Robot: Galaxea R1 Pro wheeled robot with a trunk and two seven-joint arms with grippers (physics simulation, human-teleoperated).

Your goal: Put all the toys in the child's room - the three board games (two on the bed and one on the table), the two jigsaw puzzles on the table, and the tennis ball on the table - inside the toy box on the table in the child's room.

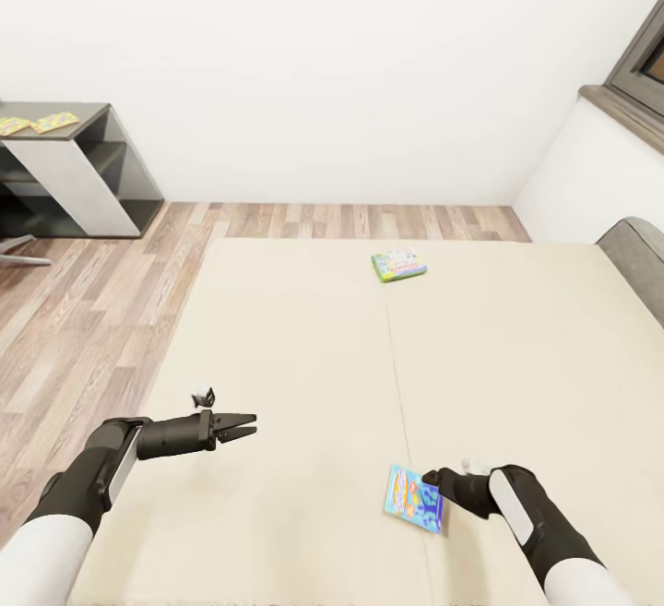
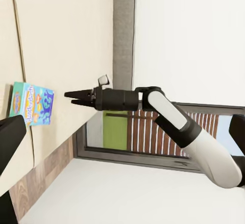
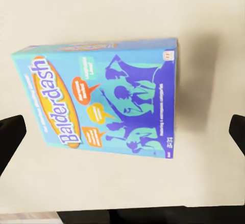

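Head view looks down over a wide beige bed (image 1: 304,338) with a seam running along its middle. A blue box (image 1: 414,498) lies flat near the bed's near edge, just right of the seam. The right end effector (image 1: 433,481) is at the box's right edge; this view does not show whether it touches. In the right wrist view the same box (image 3: 102,98), printed "Balderdash", lies between the two dark fingers (image 3: 10,137), which stand spread wide at either side and apart from it, so that end effector is released. In the left wrist view the right end effector (image 2: 71,97) appears with its tips parted, beside the box (image 2: 31,104), so the views agree.

The left end effector (image 1: 242,426) hovers over the bed's left half, well apart from the blue box, its fingers wide open, holding nothing.

A green box (image 1: 399,265) lies toward the bed's far edge, just right of the seam.

A dark table (image 1: 88,159) stands at the far left on the wood floor (image 1: 74,302), with two flat yellow items (image 1: 37,123) on top.
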